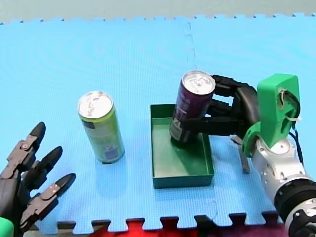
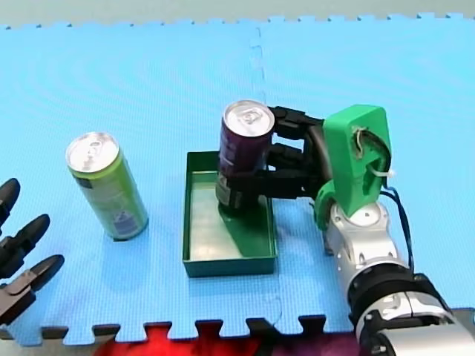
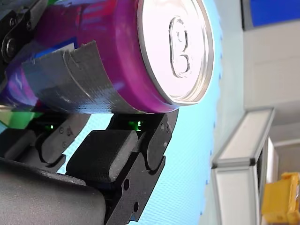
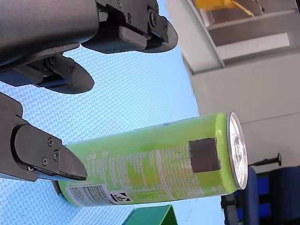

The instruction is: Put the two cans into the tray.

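Purple aluminium drink can (image 1: 191, 106), pull-tab end up, clamped round its middle and upper body by the black three-finger right hand (image 1: 222, 111), which reaches in from the tray's right side. Sits low inside the shallow dark-green rectangular tray (image 1: 182, 180), over the far part of the floor, leaning a little. Impossible to tell whether the base is touching down or just clear of the floor. Side grip probably chosen to keep the can upright and leave its base free to land flat. First wrist view: same can pressed against the padded fingers (image 3: 105, 154), lid free beyond them.

Placed toward the far end, probably to leave the near stretch of tray floor open for the second can.

Lime-green slim aluminium can (image 1: 101, 127) upright on the blue foam jigsaw mat (image 1: 123, 54), left of the tray and apart from it, nothing touching it. Second wrist view: seen past black fingertips (image 4: 61, 161), none closed round it.

Left hand (image 1: 34, 190) at the mat's near left corner, empty and unclenched, near the green can but apart from it. Likely the hand for that can, being on its side.

Roughly half done by the look of it: one can at the tray, one outside. Next move likely a gentle release and a sideways withdrawal. Tall narrow can, so easily toppled by a dragging finger.
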